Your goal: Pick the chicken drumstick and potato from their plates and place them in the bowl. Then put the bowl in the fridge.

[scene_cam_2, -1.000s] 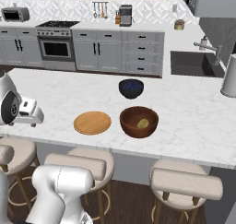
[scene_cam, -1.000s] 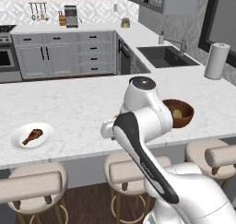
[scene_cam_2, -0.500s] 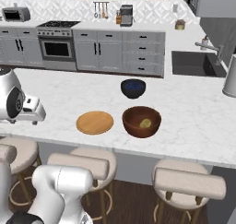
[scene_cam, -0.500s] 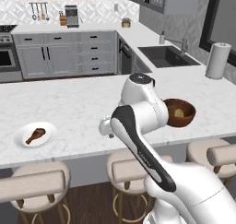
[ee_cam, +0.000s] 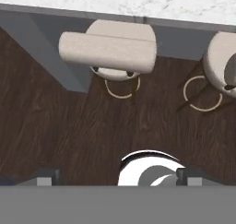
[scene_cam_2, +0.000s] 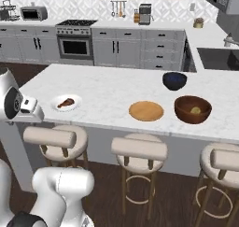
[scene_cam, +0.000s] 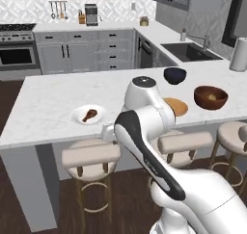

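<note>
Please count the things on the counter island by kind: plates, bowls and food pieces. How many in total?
Plates: 2 (white plate, tan plate)
Bowls: 2 (wooden bowl, dark blue bowl)
Food pieces: 2 (chicken drumstick, potato)
Total: 6

This is a kitchen in a home. A long white stone counter (scene_cam_2: 107, 88) has round padded stools (scene_cam_2: 140, 149) tucked under it. By the far wall stands a stove with an oven (scene_cam_2: 74, 41), next to grey cupboards with black handles (scene_cam_2: 119, 48). A microwave (scene_cam_2: 33, 12) and a coffee maker (scene_cam_2: 145, 13) sit on top. Cooking tools hang on the tiled wall (scene_cam_2: 119, 7). There is a sink with a tap (scene_cam: 190, 50) and a roll of paper towels (scene_cam: 239, 55). The floor is dark wood (ee_cam: 69, 126).
</note>
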Robot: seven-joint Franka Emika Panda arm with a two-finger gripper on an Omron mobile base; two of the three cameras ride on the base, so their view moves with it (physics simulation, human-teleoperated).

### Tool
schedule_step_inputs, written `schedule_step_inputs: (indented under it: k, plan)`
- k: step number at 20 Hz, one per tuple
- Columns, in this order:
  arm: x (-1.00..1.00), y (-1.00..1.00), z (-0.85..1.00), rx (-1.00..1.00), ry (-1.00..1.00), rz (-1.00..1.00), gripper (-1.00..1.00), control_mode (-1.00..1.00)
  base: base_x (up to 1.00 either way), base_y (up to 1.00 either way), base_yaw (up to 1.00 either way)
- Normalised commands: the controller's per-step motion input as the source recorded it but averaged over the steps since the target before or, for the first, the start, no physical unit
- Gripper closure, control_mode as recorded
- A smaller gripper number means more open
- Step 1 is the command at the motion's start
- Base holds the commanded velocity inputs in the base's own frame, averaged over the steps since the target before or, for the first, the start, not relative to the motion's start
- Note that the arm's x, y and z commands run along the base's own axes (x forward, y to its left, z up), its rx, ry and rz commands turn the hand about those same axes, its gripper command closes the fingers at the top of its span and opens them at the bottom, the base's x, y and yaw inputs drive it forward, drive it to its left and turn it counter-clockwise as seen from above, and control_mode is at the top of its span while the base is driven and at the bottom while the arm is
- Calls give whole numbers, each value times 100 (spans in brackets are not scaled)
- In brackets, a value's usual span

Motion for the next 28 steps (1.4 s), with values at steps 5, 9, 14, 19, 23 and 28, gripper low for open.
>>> schedule_step_inputs:
  k: [5,9,14,19,23,28]
  plan:
    - [0,0,0,0,0,0,-100,100,83,71,-8]
    - [0,0,0,0,0,0,-100,100,97,0,-1]
    - [18,-3,0,0,0,0,-100,-100,73,-3,0]
    - [83,-33,-26,0,1,-2,-100,-100,0,0,0]
    - [83,-30,-46,0,8,-21,-100,-100,0,0,0]
    - [76,-5,-59,0,10,-29,-100,-100,0,0,0]
